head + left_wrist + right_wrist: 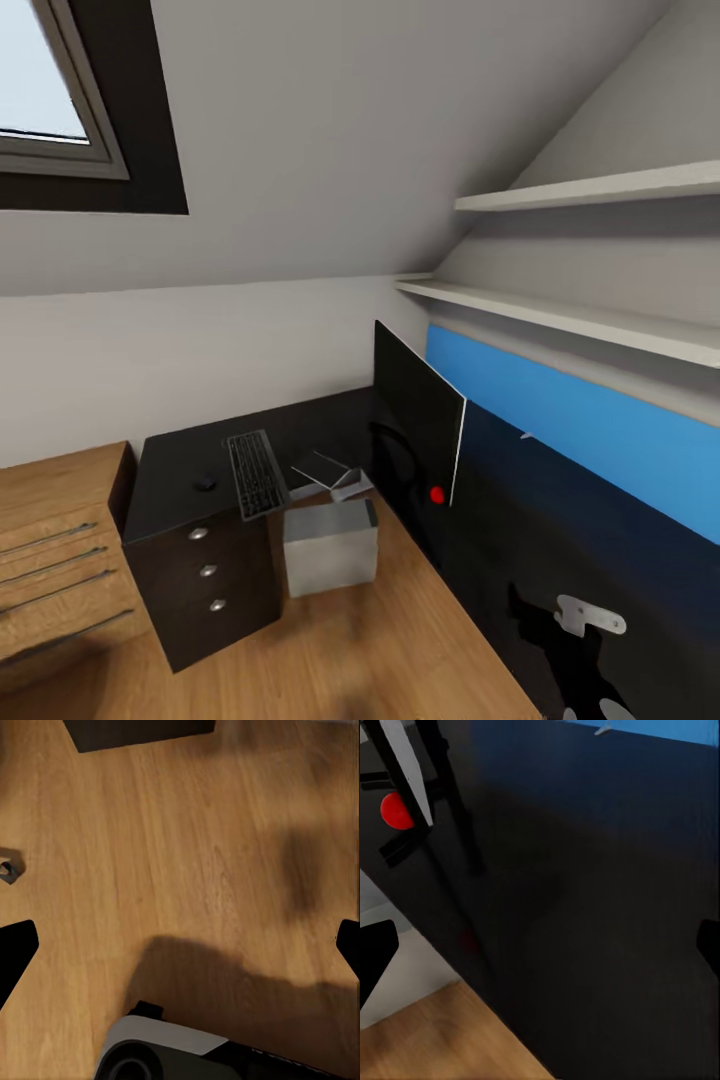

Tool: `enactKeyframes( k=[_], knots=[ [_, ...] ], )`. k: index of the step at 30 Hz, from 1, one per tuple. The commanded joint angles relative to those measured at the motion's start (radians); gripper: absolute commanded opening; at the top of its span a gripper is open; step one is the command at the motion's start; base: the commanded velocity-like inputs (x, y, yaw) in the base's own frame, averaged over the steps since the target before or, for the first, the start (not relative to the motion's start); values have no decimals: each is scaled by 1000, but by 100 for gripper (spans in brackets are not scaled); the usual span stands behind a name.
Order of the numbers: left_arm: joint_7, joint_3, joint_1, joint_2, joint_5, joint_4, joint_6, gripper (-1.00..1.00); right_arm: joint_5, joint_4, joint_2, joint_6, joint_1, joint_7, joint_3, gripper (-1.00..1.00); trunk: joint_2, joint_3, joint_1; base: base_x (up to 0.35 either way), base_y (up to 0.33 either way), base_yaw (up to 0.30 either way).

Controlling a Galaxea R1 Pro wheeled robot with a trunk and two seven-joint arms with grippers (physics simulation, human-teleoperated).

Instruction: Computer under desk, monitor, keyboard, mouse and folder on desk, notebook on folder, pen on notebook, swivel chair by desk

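Note:
The black desk runs along two walls. On its left wing lie the keyboard and, just left of it, the mouse. The monitor stands edge-on on the long wing, and the lower corner of its screen carries a red dot. The grey computer sits on the floor in the desk's angle, beside the drawer unit. My left gripper hangs open over bare wood floor. My right gripper is open above the glossy desk top. The folder, notebook and swivel chair are out of view.
A wooden dresser adjoins the desk on the left. A blue wall panel and two shelves line the right wall, under a sloped ceiling. A small white sliver lies by the panel. Something thin and dark lies behind the computer.

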Motion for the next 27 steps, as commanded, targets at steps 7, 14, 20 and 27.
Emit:
enactKeyframes(
  k=[7,14,20,27],
  knots=[
    [8,-9,0,1,3,0,-3,100,-2,-2,1,5,0,-2,0,100,-1,-1,0,154,0,-176],
    [8,-9,0,1,4,0,-3,100,-2,-3,-2,4,0,-1,-5,100,-1,-1,0,185,0,-30],
    [8,-9,0,1,4,0,-3,100,-2,-4,-2,1,0,0,-16,100,-1,-1,0,27,0,-4],
    [8,-9,0,2,5,0,-3,100,6,-5,-13,-114,-4,-44,-19,100,-1,-1,0,2,0,0]
  ],
)
